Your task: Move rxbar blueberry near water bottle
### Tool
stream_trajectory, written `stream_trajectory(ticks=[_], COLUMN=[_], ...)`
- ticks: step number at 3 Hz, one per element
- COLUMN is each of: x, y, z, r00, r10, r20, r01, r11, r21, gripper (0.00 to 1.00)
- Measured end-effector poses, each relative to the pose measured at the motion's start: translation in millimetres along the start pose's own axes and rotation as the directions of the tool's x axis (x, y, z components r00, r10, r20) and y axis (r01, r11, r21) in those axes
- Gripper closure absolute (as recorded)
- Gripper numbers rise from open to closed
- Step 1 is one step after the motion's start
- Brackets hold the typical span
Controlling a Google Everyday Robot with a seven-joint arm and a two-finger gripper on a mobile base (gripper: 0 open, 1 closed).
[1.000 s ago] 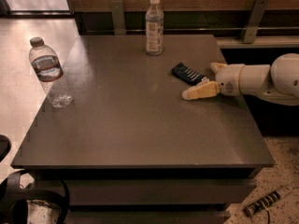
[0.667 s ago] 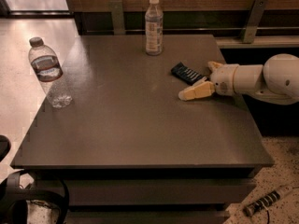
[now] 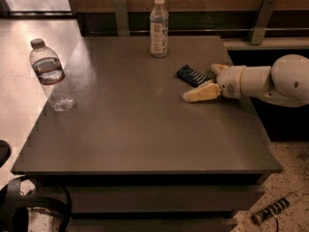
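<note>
The rxbar blueberry (image 3: 192,75), a small dark flat wrapper, lies on the grey table (image 3: 135,124) right of centre. My gripper (image 3: 199,82) comes in low from the right and is open. Its near finger (image 3: 200,93) lies just in front of the bar and its far finger (image 3: 218,68) sits to the bar's right. The bar is not gripped. The water bottle (image 3: 50,76), clear with a grey cap and a red-striped band label, stands at the table's left edge, far from the bar.
A white-capped bottle with a pale full-length label (image 3: 158,27) stands at the table's back edge. A wooden wall with metal brackets runs behind the table. A striped tool (image 3: 275,208) lies on the floor at lower right.
The gripper has edged slightly left, its near finger sliding along the front of the bar. The bar and both bottles have not moved.
</note>
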State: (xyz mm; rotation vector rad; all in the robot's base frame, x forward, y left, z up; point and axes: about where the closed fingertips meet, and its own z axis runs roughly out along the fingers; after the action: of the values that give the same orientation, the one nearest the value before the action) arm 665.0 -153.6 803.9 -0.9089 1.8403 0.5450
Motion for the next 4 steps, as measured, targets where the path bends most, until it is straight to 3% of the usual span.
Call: stream_trajectory(ticks=[1, 2, 3, 4], x=[-6.2, -8.6, -9.4, -9.4], y=[-0.1, -0.2, -0.1, 0.0], z=[-2.8, -3.9, -4.1, -4.0], r00=[1.0, 1.0, 1.0, 1.0], r10=[0.0, 0.0, 0.0, 0.0], r20=[0.0, 0.0, 0.0, 0.0], r01=[0.0, 0.0, 0.0, 0.0], r11=[1.0, 1.0, 1.0, 1.0], r21=[0.0, 0.0, -0.001, -0.001], gripper=[0.69, 0.92, 1.0, 1.0])
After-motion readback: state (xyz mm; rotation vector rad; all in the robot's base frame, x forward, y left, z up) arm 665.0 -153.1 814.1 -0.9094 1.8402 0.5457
